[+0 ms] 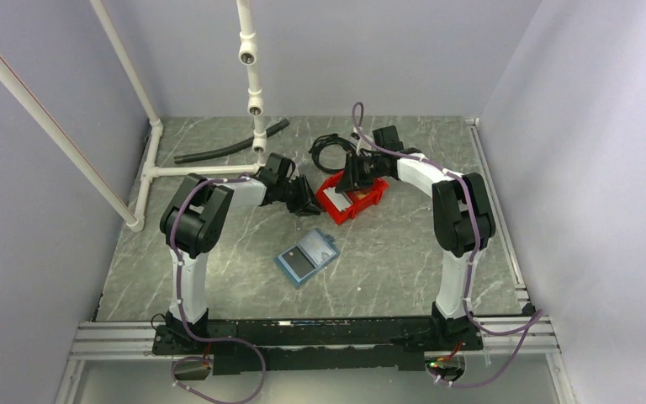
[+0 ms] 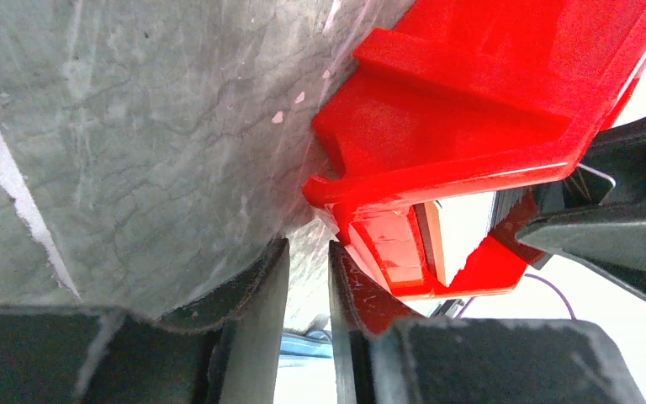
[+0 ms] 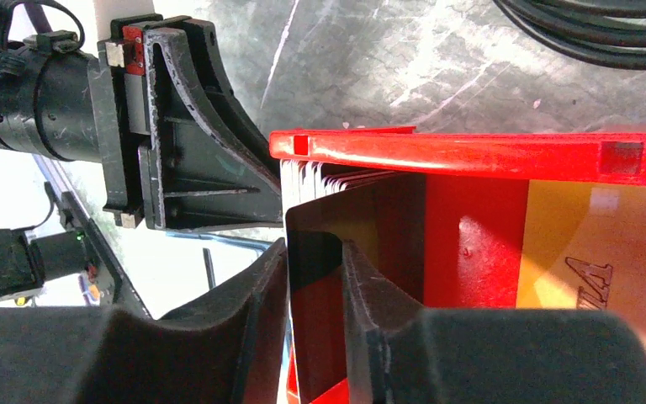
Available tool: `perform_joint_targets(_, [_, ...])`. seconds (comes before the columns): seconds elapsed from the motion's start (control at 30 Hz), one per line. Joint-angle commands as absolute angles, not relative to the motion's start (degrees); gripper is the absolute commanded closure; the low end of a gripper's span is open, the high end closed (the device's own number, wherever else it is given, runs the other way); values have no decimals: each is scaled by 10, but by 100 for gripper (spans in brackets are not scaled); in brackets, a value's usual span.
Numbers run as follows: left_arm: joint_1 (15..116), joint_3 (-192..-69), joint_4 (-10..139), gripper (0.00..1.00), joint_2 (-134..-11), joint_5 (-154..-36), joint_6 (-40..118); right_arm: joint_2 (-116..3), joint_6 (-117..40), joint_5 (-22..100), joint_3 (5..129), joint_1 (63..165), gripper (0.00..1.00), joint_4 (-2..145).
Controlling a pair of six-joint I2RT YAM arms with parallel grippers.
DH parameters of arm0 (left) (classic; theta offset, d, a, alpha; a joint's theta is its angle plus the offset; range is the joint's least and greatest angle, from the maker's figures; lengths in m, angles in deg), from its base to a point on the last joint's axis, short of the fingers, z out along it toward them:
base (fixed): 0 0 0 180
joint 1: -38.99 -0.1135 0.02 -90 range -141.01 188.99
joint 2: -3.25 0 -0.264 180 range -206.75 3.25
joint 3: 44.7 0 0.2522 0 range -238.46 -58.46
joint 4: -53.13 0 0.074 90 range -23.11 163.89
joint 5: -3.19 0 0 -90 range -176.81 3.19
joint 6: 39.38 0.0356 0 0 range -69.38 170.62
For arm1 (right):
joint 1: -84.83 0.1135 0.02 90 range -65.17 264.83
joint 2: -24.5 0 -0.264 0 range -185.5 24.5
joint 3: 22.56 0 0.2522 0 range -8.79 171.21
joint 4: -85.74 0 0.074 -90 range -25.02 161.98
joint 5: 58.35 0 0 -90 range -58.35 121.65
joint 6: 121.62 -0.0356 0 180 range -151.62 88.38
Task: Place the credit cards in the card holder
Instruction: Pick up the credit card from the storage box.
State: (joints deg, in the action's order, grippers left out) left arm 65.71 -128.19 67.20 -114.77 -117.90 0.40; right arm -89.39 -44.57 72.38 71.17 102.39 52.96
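The blue card holder (image 1: 307, 257) lies flat on the table in front of the red bin (image 1: 376, 199), with a pale panel on its far end. The bin also shows in both wrist views (image 2: 471, 109) (image 3: 471, 151). In it a tan-orange card (image 3: 597, 252) with print lies against the wall, and several white cards (image 3: 328, 178) stand on edge. My right gripper (image 3: 314, 244) (image 1: 352, 180) reaches into the bin's left end, jaws slightly apart. A shadowed card (image 3: 387, 227) stands between them against the left finger. My left gripper (image 2: 309, 248) (image 1: 308, 204) sits at the bin's outer left corner, narrowly open and empty.
A coil of black cable (image 1: 330, 150) (image 3: 589, 34) lies behind the bin. A black hose (image 1: 231, 148) and a white pipe frame (image 1: 254, 93) stand at the back left. Grey walls close in the table on three sides.
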Motion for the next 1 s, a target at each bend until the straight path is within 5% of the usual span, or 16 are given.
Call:
perform_joint_targets(0.0, [662, -1304, 657, 69, -1144, -1180, 13, -883, -445, 732, 727, 1033, 76, 516])
perform_joint_targets(0.23, [662, -1307, 665, 69, -1144, -1175, 17, -857, -427, 622, 738, 1037, 98, 497])
perform_joint_targets(0.47, [661, -1284, 680, 62, -1109, -1160, 23, -826, -386, 408, 792, 1066, 100, 461])
perform_joint_targets(0.7, [651, -1231, 748, 36, -1006, -1145, 58, -754, -406, 285, 760, 1087, 100, 478])
perform_joint_targets(0.83, [645, -1208, 794, 26, -919, -1161, 89, -716, -509, 337, 742, 1082, 100, 459])
perform_joint_targets(0.97, [630, -1173, 769, 12, -833, -1280, 74, -661, -627, 600, 653, 1059, 100, 563])
